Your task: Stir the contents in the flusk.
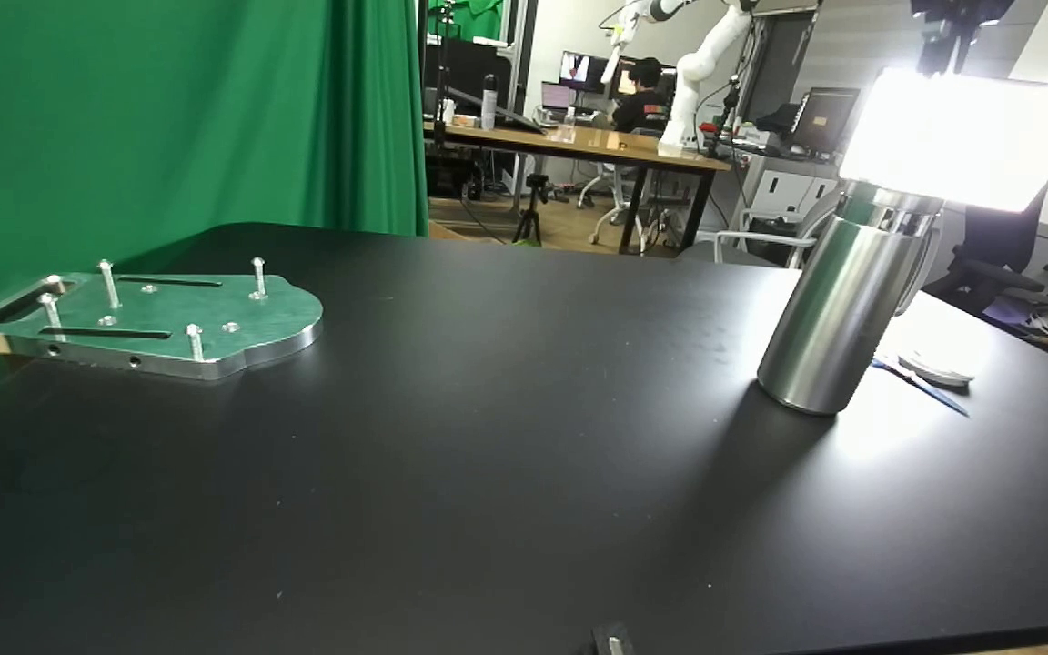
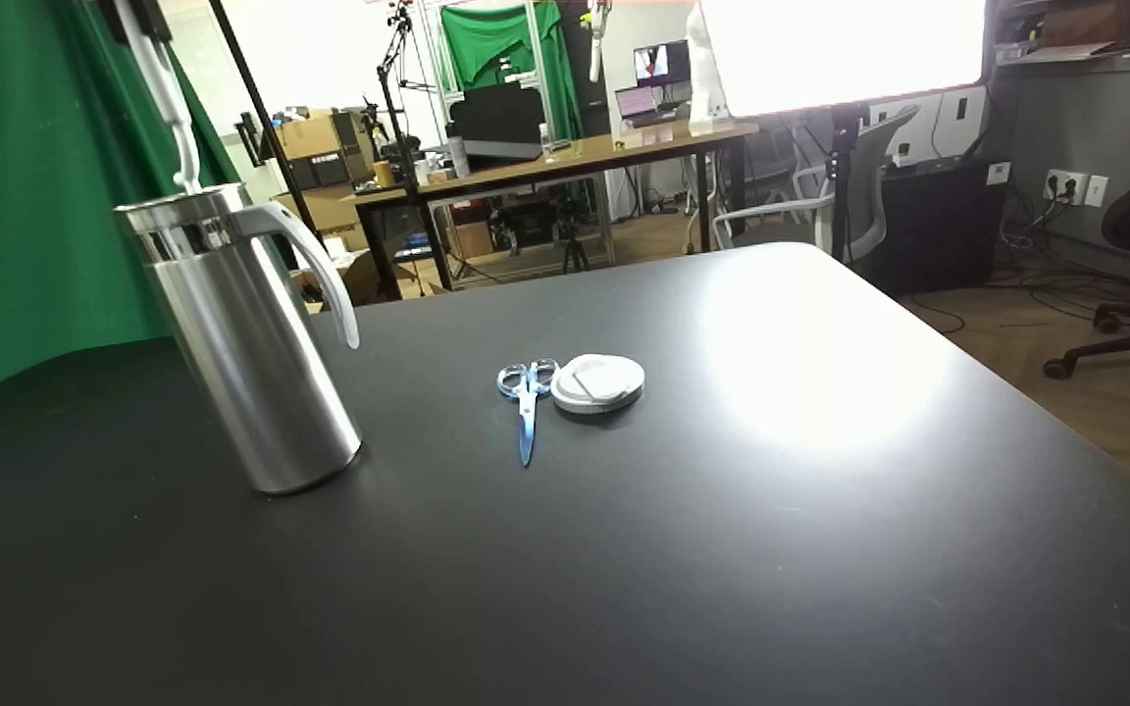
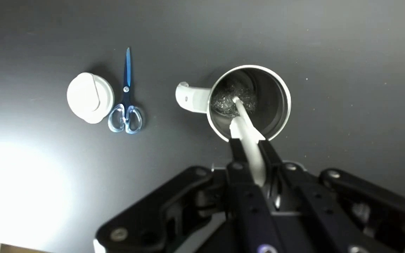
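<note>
Robotiq gripper (image 3: 250,142), closest in wrist view: fingers clenched around white long-handled utensil (image 3: 247,135) | left to right: white round lid (image 3: 89,98); blue scissors (image 3: 126,100), just beside lid; brushed-steel flask (image 3: 274,102), right of scissors, standing on black table (image 3: 346,52), utensil's lower end inside.

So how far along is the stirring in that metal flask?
Apparently done: the metal flask is open at the top, and what looks like its white lid lies beside the scissors. In hand: the gripper is shut on a white-handled tool, its lower end inside the flask. Likely left: letting go of that tool, leaving it in the flask. How mixed the contents are, I can't tell.
</note>
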